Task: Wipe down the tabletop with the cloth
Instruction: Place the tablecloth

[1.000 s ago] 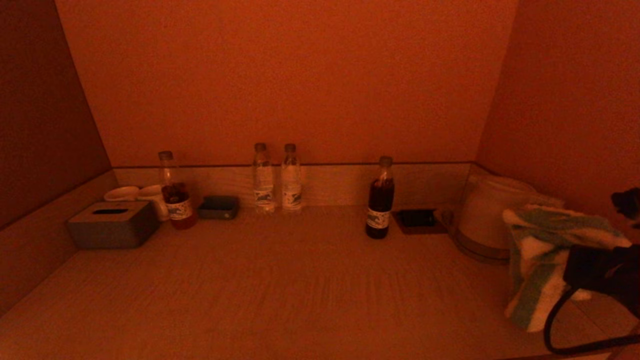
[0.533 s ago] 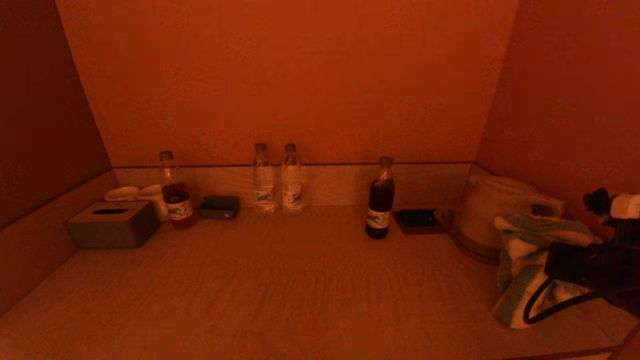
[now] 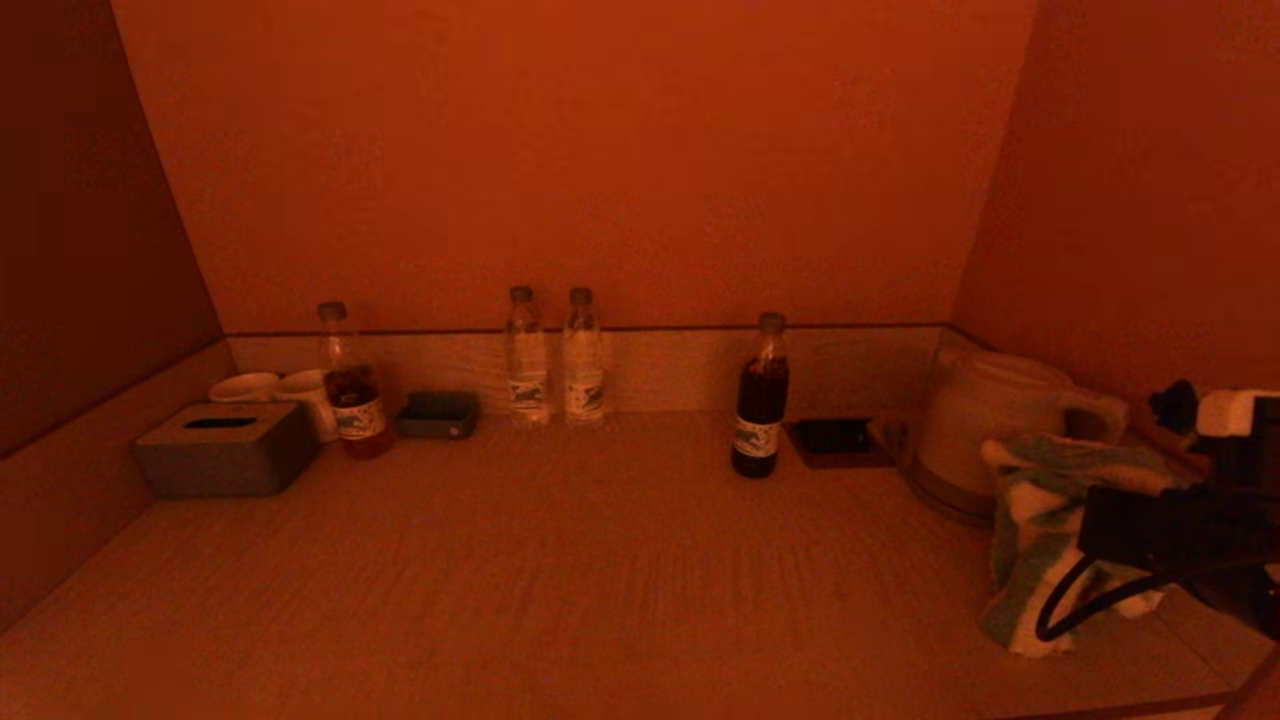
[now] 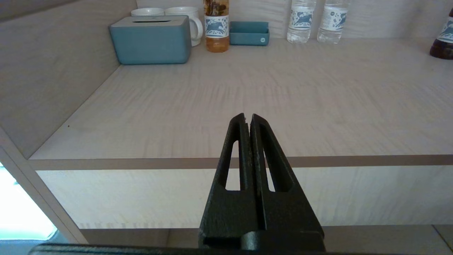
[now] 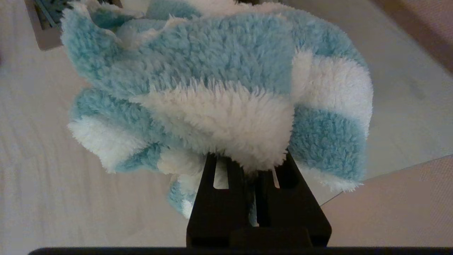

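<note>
A fluffy blue-and-white striped cloth (image 3: 1040,540) hangs bunched at the right end of the pale wood tabletop (image 3: 600,580), its lower edge on or just above the surface. My right gripper (image 3: 1085,525) is shut on the cloth, which drapes over and hides the fingertips in the right wrist view (image 5: 219,102). My left gripper (image 4: 248,118) is shut and empty, held off the table's front edge, out of the head view.
Along the back wall stand a tissue box (image 3: 226,450), two mugs (image 3: 280,392), a tea bottle (image 3: 349,385), a small tray (image 3: 437,414), two water bottles (image 3: 553,360), a dark bottle (image 3: 761,400) and a dark coaster (image 3: 838,441). A white kettle (image 3: 985,425) sits right behind the cloth.
My right gripper has lowered the cloth and shifted it slightly left, from hanging higher in front of the kettle down to the tabletop. The left arm has not moved.
</note>
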Tool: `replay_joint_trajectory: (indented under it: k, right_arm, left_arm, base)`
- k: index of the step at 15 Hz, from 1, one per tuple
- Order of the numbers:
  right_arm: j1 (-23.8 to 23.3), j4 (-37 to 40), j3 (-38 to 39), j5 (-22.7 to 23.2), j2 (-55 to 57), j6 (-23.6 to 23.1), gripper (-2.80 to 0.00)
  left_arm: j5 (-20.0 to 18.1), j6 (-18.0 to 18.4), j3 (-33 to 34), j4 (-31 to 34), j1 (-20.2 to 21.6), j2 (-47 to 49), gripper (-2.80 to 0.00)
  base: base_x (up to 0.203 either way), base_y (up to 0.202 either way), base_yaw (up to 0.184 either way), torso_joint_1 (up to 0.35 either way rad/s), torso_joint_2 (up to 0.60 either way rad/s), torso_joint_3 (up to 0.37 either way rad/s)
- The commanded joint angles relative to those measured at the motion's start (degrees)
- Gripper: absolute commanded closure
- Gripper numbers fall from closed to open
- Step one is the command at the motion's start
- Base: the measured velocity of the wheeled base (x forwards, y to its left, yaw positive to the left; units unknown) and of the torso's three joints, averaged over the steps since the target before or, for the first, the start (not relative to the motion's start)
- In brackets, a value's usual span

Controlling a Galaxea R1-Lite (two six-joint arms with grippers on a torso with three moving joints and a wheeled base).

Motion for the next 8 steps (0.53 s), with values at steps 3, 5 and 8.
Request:
replay_joint_trajectory:
  k: [3, 5, 8]
  right_arm:
    - [-0.1, -0.2, 0.0, 0.0, 0.7, 0.1, 0.0]
    - [-0.3, -0.2, 0.0, 0.0, 0.8, 0.1, 0.0]
    - [-0.4, -0.2, 0.0, 0.0, 1.1, 0.2, 0.0]
  left_arm:
    - [0.0, 0.0, 0.0, 0.0, 0.0, 0.0, 0.0]
    - [0.0, 0.0, 0.0, 0.0, 0.0, 0.0, 0.0]
    - [0.0, 0.0, 0.0, 0.0, 0.0, 0.0, 0.0]
  base:
    - [0.0, 0.0, 0.0, 0.0, 0.0, 0.0]
    - [0.0, 0.0, 0.0, 0.0, 0.0, 0.0]
    - [0.0, 0.0, 0.0, 0.0, 0.0, 0.0]
